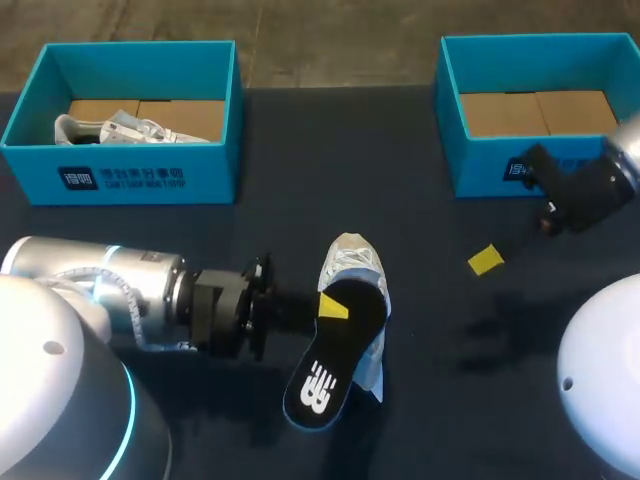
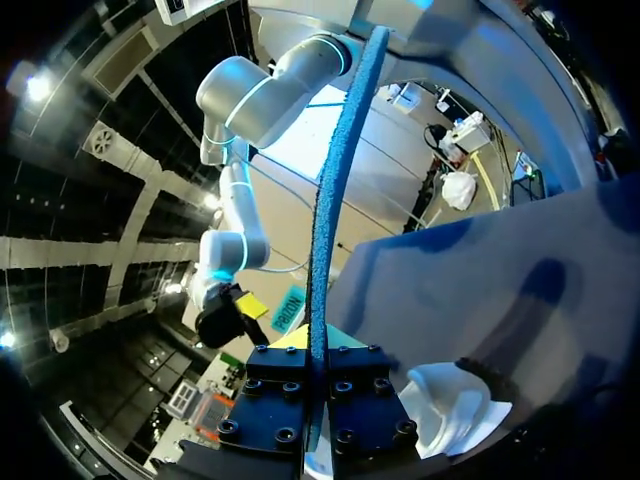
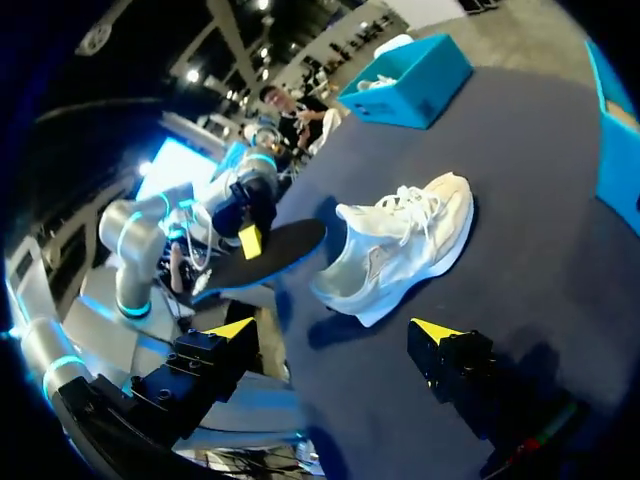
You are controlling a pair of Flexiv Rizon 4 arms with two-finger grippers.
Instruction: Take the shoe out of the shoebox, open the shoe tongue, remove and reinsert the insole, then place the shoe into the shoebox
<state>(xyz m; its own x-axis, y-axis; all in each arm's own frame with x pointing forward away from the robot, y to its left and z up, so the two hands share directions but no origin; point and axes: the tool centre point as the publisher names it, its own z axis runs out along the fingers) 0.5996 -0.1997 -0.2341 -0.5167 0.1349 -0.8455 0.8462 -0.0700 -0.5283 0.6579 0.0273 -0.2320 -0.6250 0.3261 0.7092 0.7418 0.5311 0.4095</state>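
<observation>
Because the insole is already in hand, the coming move turns on how it lines up with the shoe beneath it. On the dark desk (image 1: 450,400) stand two open teal cardboard shoeboxes. The left shoebox (image 1: 130,175) holds another pale shoe, and the right shoebox (image 1: 470,160) shows only its brown floor. Between them, nearer the robot, lies the white lace-up trainer (image 1: 352,262), sole down, its toe pointing away from the robot and its heel towards it. The black foam insole with a white logo and blue underside (image 1: 335,350) runs at a slant across that axis. Its logo end is nearest the robot and its front end sits over the trainer's opening; whether that end is inside the trainer cannot be told. The left tool (image 1: 330,308) comes in from the trainer's left side and pinches the insole's edge between its yellow tips. The right tool (image 3: 335,335) hangs well apart by the right shoebox, with its fingers spread wide and nothing between them. The left arm is plainly the nearer one. For seating, the insole would likely need sliding forward along the trainer's length, front end first.
</observation>
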